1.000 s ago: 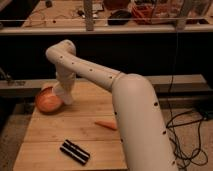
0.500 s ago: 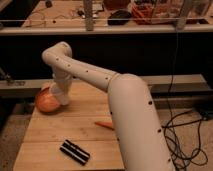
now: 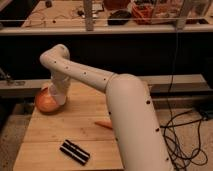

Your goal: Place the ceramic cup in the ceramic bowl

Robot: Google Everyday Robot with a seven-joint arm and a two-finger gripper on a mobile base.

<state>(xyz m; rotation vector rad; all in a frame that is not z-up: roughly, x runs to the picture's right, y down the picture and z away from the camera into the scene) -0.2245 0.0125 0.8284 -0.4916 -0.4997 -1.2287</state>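
A pale wooden surface (image 3: 60, 132) is sitting before a dark workshop shelf cluttered with gear. At its far-left corner the ceramic bowl (image 3: 46, 102) is lying directly beneath the gripper (image 3: 56, 100), whose jaws are hidden behind the wrist but reading as clenched. The ceramic cup is not showing; presumably it is being held down inside the bowl. Since a second ago the wrist is sinking lower over the bowl, so the release seems close. The arm is reaching from the near right, elbow high, forearm pointing down. Nearer the camera than the jaws, an orange carrot-like piece (image 3: 103, 124) and a black case (image 3: 74, 152) are lying.
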